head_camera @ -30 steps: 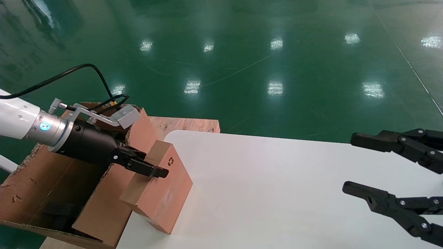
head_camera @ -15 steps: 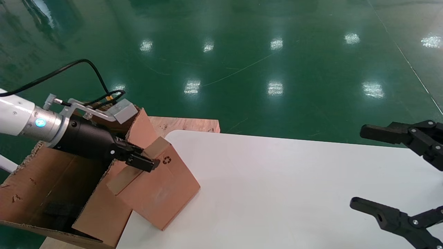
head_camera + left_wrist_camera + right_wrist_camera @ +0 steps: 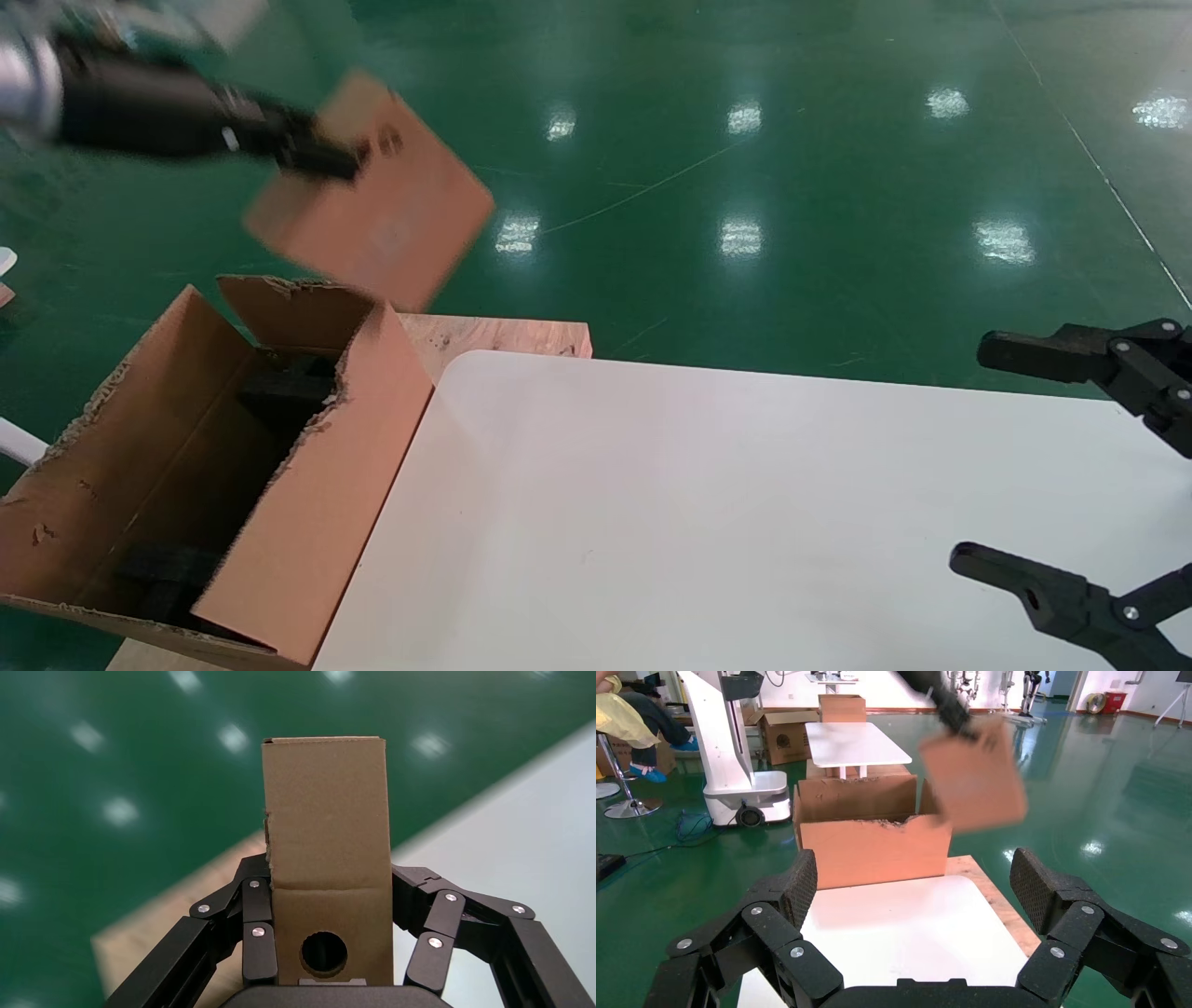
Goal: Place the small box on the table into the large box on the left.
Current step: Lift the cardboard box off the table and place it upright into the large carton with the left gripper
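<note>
The small box (image 3: 372,200), a closed brown carton, hangs tilted in the air above and behind the large box (image 3: 317,494). My left gripper (image 3: 326,158) is shut on it near one end. In the left wrist view the fingers (image 3: 256,917) clamp both sides of the small box (image 3: 327,832), and the round hole faces the camera. The large box stands open at the table's left edge, with black foam (image 3: 279,387) inside. My right gripper (image 3: 968,454) hovers open over the right side of the white table (image 3: 698,513), holding nothing.
A pale wooden board (image 3: 503,335) sticks out behind the table's rounded corner. Green floor lies all around. In the right wrist view, past the large box (image 3: 873,846), stand a white robot base (image 3: 729,748), another white table (image 3: 856,745) and more cartons.
My left gripper has lifted the small box off the table, up and to the left, to high above the large box. The right gripper has drawn back slightly to the right.
</note>
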Tool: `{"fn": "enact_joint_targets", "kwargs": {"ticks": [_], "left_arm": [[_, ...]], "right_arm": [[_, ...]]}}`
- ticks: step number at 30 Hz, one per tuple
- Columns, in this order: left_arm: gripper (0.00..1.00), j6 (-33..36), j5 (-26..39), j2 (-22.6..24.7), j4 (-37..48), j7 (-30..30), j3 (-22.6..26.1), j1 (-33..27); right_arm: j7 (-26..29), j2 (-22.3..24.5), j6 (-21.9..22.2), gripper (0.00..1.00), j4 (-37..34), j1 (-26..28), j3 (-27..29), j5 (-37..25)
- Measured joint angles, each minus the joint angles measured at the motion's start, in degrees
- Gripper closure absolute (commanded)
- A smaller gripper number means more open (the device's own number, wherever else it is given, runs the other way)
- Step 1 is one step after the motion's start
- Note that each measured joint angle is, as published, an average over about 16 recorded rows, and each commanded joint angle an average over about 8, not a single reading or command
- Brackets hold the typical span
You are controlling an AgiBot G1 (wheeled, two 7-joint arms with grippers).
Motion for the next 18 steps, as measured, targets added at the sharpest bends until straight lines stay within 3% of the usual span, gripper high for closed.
{"fn": "enact_joint_targets", "kwargs": {"ticks": [9,18], "left_arm": [[1.00,2.2,8.4,-0.7,9.7,4.8,1.8,-12.3],[1.00,7.0,10.4,-9.2,9.8,2.6,3.0,-12.6]], "right_arm": [[0.0,0.0,0.0,0.00,0.0,0.0,0.0,0.0],[0.0,0.0,0.0,0.00,0.0,0.0,0.0,0.0]]}}
